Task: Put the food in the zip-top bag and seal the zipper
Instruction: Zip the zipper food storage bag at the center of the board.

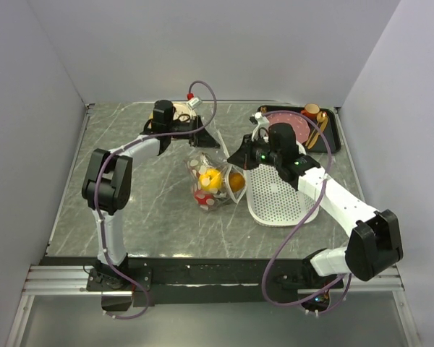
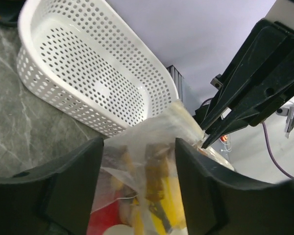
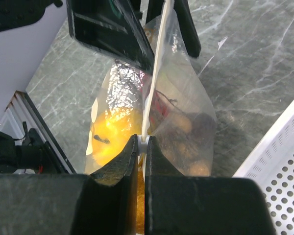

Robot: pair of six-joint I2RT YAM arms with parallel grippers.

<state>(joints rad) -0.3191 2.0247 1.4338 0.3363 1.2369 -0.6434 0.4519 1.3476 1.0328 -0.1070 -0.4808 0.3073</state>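
Clear, floppy zip-top bag (image 1: 215, 181), straight white zipper (image 3: 154, 78)

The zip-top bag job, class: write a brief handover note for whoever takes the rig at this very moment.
Right gripper: shut on the zipper, partway along it.
Left gripper: closing on the zip-top bag at the strip's far end.
The food shows inside the bag, which is between both arms beside the white basket, now empty.
Done: loading.
Left: the strip is not yet fully pressed closed; finish the seal.

White basket (image 1: 283, 195) crowds the bag's (image 1: 215, 182) right; left lies open.
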